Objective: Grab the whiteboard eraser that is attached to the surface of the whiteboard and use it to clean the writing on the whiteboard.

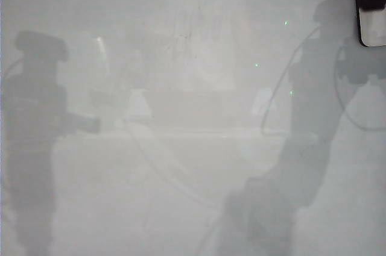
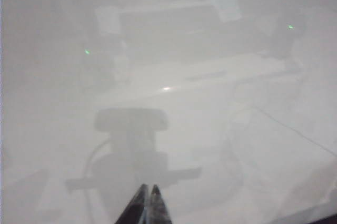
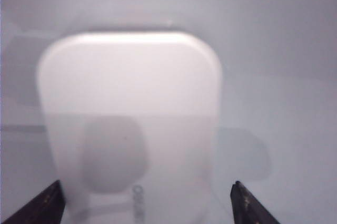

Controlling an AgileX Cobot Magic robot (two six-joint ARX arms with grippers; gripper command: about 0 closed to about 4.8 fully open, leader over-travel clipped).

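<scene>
Pointing at the whiteboard (image 2: 221, 145), the left gripper (image 2: 147, 203) is keeping its jaws clenched on nothing. Spreading wide, the right gripper (image 3: 145, 203) is framing the eraser (image 3: 129, 113), which is sitting on the board between the released jaws, apparently untouched. Judging by looks, it is light, rigid and smooth; gripping the long sides suits best.

Three cameras, all facing the whiteboard (image 1: 181, 177).
My exterior view faces it squarely; my left wrist view looks from farther off; my right wrist view sits close over the whiteboard eraser (image 3: 129, 118), which the exterior view shows far right (image 1: 373, 24).
</scene>
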